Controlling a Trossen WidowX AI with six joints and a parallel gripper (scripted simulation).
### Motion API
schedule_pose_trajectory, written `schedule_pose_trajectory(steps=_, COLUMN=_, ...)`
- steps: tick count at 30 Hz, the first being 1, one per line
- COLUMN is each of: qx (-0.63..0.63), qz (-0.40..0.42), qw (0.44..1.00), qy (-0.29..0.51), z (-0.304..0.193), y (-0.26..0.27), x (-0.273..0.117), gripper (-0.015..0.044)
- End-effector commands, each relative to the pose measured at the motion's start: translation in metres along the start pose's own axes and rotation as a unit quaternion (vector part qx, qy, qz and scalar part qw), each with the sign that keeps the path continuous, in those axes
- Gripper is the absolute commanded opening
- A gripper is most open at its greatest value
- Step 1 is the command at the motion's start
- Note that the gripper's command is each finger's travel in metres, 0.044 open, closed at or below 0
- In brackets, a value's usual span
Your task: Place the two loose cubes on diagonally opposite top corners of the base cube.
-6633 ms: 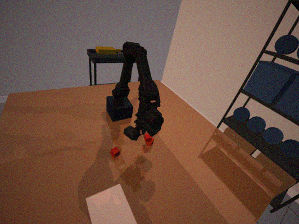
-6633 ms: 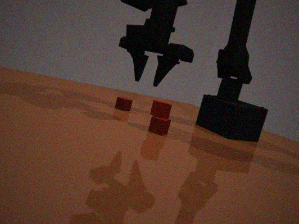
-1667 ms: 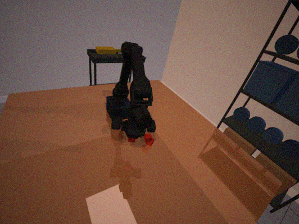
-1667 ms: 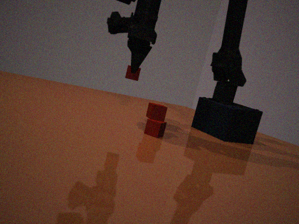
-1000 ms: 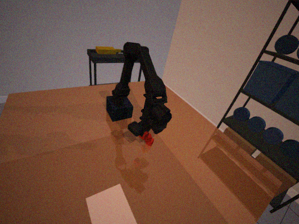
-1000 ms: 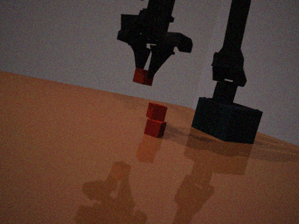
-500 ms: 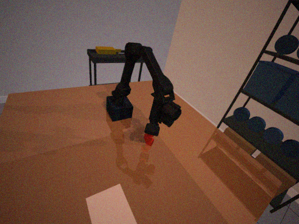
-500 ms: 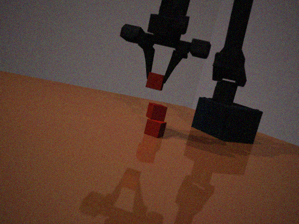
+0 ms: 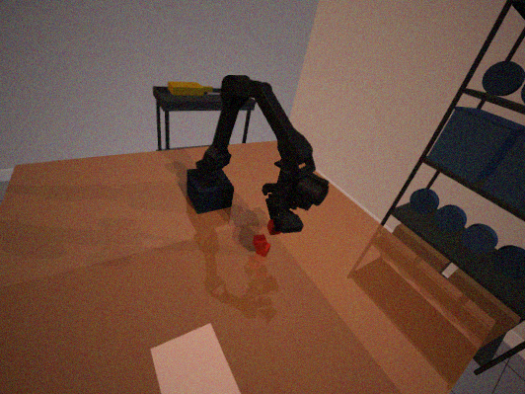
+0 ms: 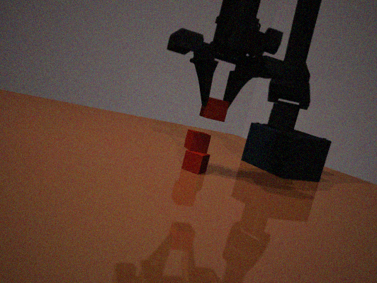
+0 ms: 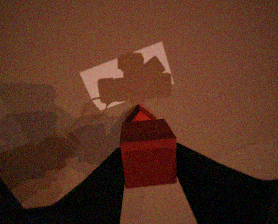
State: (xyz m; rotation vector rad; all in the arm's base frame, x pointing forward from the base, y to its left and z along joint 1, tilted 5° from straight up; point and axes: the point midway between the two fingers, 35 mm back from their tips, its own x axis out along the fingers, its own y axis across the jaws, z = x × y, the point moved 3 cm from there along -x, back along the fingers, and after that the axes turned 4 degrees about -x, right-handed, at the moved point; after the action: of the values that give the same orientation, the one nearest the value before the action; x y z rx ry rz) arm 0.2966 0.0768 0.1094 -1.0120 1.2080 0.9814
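The base cube (image 10: 194, 162), red, stands on the table. One loose red cube (image 10: 198, 141) rests on top of it, turned and set off from its center; this pair shows small in the top view, where I cannot separate the two cubes clearly. My gripper (image 9: 274, 226) (image 10: 215, 105) (image 11: 147, 150) is shut on the other loose red cube (image 10: 216, 109) (image 11: 150, 162) and holds it in the air, above the stacked pair and a little to the right in the exterior view. In the wrist view the held cube hides most of the stack; only a red corner shows just beyond it.
The brown table (image 9: 99, 294) (image 10: 88, 193) carries the arm's dark base block (image 9: 209, 191) (image 10: 283, 154) beside the stack. A white light reflection shows on the table. A shelf rack stands at the right and a small side table at the back in the top view.
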Motion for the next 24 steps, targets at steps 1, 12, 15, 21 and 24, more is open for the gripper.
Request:
schedule_pose_trajectory(steps=1, qx=-0.013, qz=-0.003, qw=1.0, qy=0.001, z=0.001, y=0.0, x=0.0, gripper=0.0105)
schedule_pose_trajectory(steps=12, qx=-0.018, qz=-0.002, qw=1.0, qy=0.001, z=0.001, y=0.002, x=0.029, gripper=0.0105)
schedule_pose_trajectory(steps=15, qx=-0.018, qz=-0.002, qw=1.0, qy=0.001, z=0.001, y=0.002, x=0.03, gripper=0.0105)
schedule_pose_trajectory(steps=21, qx=-0.018, qz=-0.002, qw=1.0, qy=0.001, z=0.001, y=0.002, x=0.03, gripper=0.0105)
schedule_pose_trajectory(steps=24, qx=-0.018, qz=-0.002, qw=1.0, qy=0.001, z=0.001, y=0.002, x=0.031, gripper=0.0105)
